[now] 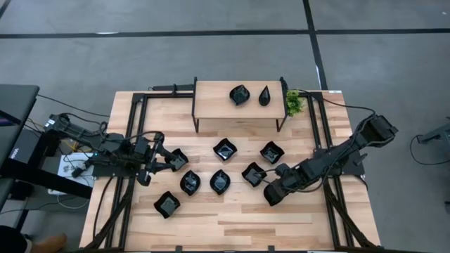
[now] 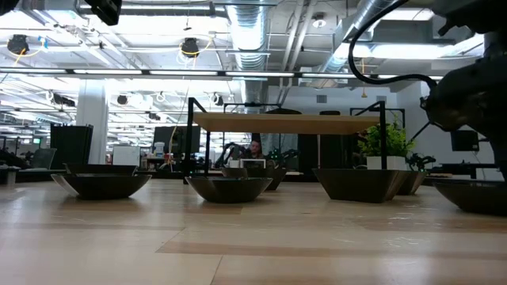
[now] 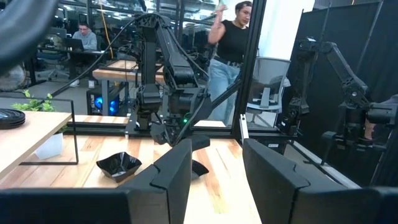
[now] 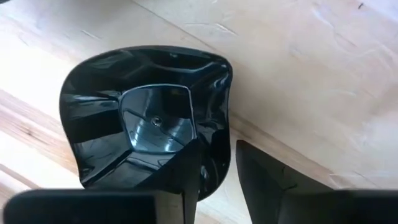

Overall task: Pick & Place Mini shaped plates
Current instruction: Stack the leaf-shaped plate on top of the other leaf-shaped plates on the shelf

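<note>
Straddling the rim of a black mini plate [image 4: 149, 118] at the 3 o'clock side of the tabletop [image 1: 232, 218], the right gripper [image 4: 217, 180] is holding its fingers parted, so it is ready to clench, while the left gripper [image 1: 167, 160] is waiting released at 9 o'clock.

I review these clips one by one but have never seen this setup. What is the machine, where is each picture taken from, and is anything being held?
Two dark robot arms work at a wooden table. One picture looks straight down, one looks level across the tabletop, and one camera sits on each wrist. Eight small black plates lie on the table and two more on the raised shelf, beside a small plant. The right tool has its fingers straddling the rim of a black plate, not visibly lifted. The left tool is open and holds nothing, next to another plate.
</note>
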You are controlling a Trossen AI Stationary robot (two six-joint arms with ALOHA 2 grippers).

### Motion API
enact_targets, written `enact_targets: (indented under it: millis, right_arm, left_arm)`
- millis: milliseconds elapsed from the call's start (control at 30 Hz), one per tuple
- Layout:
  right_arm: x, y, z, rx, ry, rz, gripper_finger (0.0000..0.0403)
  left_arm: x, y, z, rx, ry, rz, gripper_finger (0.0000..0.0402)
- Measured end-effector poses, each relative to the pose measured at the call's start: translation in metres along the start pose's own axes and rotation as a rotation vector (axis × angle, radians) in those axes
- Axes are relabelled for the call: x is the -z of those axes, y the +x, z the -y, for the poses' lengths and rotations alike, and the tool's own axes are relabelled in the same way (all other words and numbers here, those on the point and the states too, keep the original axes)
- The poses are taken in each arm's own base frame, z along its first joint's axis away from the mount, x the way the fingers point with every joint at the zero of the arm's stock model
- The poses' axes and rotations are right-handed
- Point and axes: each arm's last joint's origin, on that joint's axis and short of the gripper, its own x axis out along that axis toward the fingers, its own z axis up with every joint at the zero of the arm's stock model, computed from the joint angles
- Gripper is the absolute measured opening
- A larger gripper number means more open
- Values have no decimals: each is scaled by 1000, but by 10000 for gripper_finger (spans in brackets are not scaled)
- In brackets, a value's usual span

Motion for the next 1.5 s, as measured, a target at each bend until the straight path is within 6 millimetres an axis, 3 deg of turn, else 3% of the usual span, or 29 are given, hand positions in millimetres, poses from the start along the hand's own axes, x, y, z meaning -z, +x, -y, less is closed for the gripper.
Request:
enact_targets:
  millis: [633,967,1500]
  right_arm:
    - [0,0,-1,-6,0,0,6]
    - [0,-3,-2,-28,-4,-3,2]
    - [3,-56,3,-287,-46,0,1]
  left_arm:
    - [-1,0,-1,-34,-1,7,145]
    - [-1,0,-1,-33,-1,9,145]
    - [-1,0,-1,-33,-2,15,145]
